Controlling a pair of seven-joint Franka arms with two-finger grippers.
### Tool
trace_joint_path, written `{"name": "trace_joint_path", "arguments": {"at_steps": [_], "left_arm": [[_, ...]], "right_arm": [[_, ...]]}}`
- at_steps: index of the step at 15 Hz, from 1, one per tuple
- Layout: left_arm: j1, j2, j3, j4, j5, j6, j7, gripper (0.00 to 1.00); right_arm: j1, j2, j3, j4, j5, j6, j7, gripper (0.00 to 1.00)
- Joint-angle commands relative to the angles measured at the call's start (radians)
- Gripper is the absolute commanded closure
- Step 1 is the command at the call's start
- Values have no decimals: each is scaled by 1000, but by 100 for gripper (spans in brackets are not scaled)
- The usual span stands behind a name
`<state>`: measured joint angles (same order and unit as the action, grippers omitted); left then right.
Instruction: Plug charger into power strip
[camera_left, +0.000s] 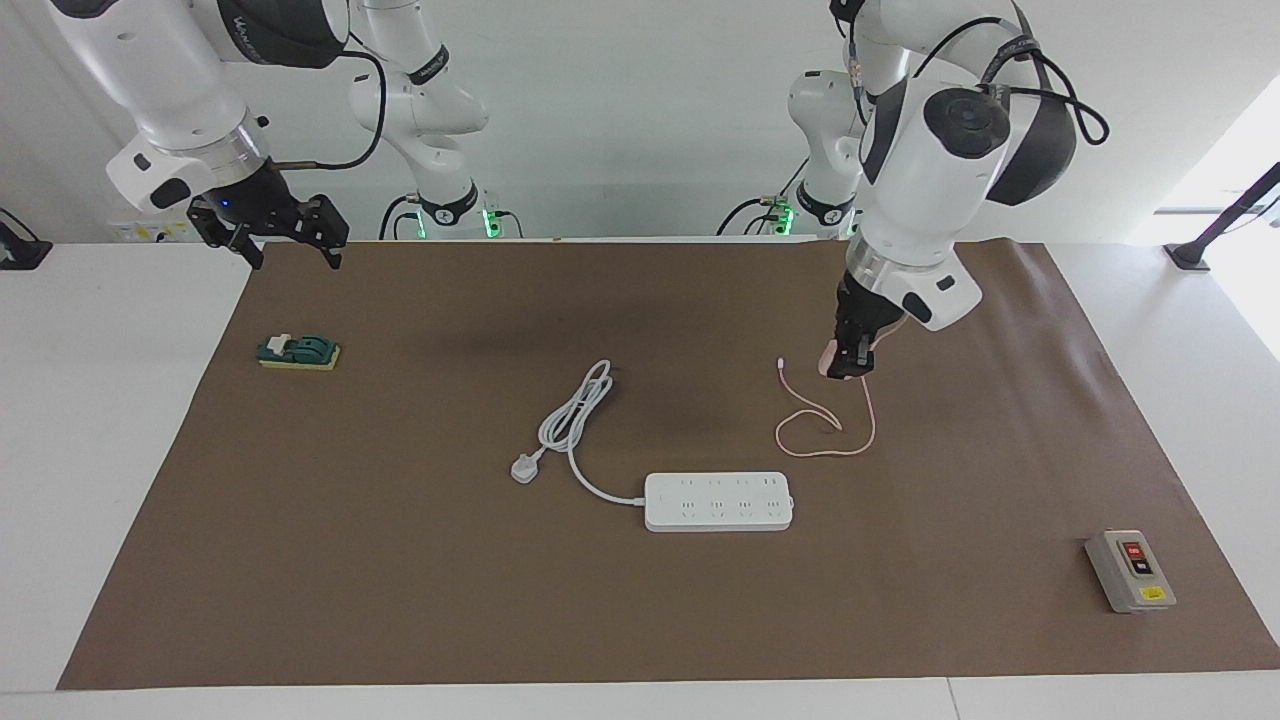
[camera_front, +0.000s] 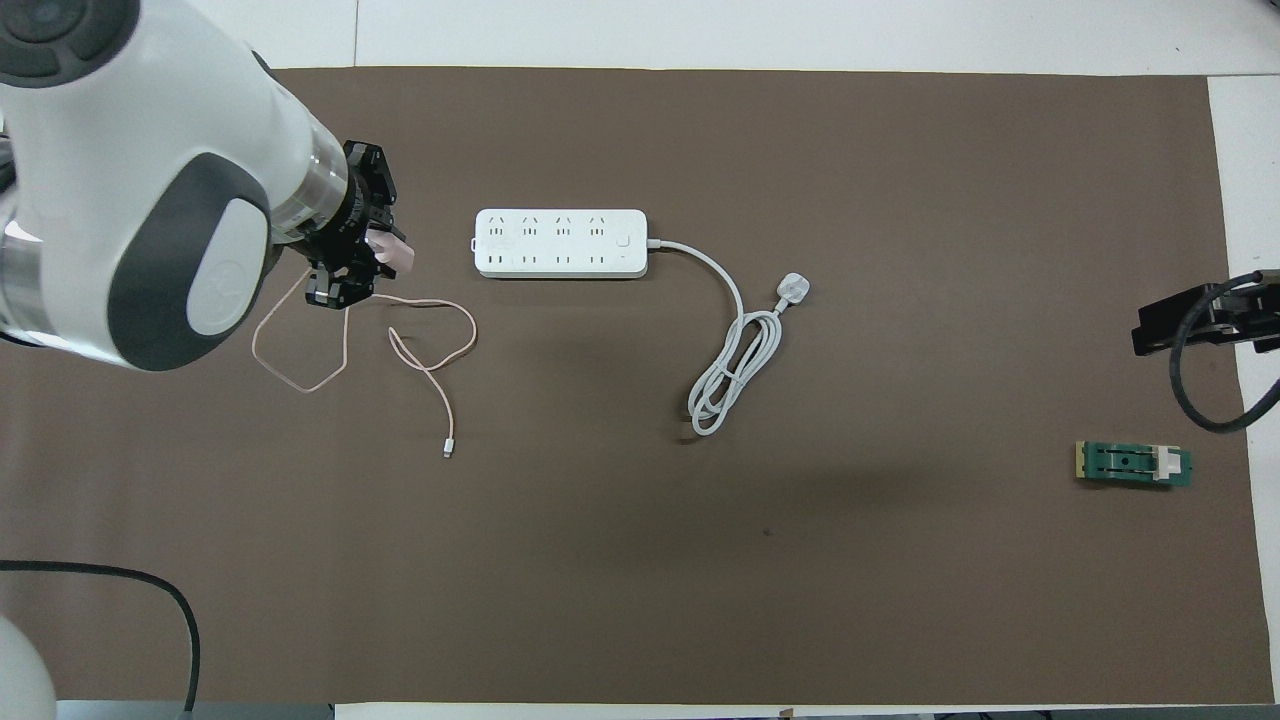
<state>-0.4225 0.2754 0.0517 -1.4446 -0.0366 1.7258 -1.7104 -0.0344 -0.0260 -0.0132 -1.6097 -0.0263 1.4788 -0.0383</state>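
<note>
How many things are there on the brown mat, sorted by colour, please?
White: 1, the power strip.
Pink: 1, the charger, held above the mat by the left gripper.
Grey: 1, the switch box.
Green: 1, the small green block.
Total: 4.

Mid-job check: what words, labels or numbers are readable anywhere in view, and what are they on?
Nothing reads clearly.
Grey switch box: red and black button marks and a yellow sticker, all too small to read.
Right arm's upper link: white brand lettering, too blurred to read.
Power strip: no readable print.
</note>
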Motion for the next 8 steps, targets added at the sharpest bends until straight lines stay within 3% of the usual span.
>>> {"name": "trace_joint_path", "arguments": {"at_steps": [1, 8], "left_arm": [[-15, 54, 11, 29, 21, 38, -147, 100], [-53, 204, 14, 62, 17, 142, -212, 100]], "right_arm": [[-25, -15, 19, -21, -14, 8, -23, 0], [-25, -17, 18, -19, -12, 5, -18, 0]]}}
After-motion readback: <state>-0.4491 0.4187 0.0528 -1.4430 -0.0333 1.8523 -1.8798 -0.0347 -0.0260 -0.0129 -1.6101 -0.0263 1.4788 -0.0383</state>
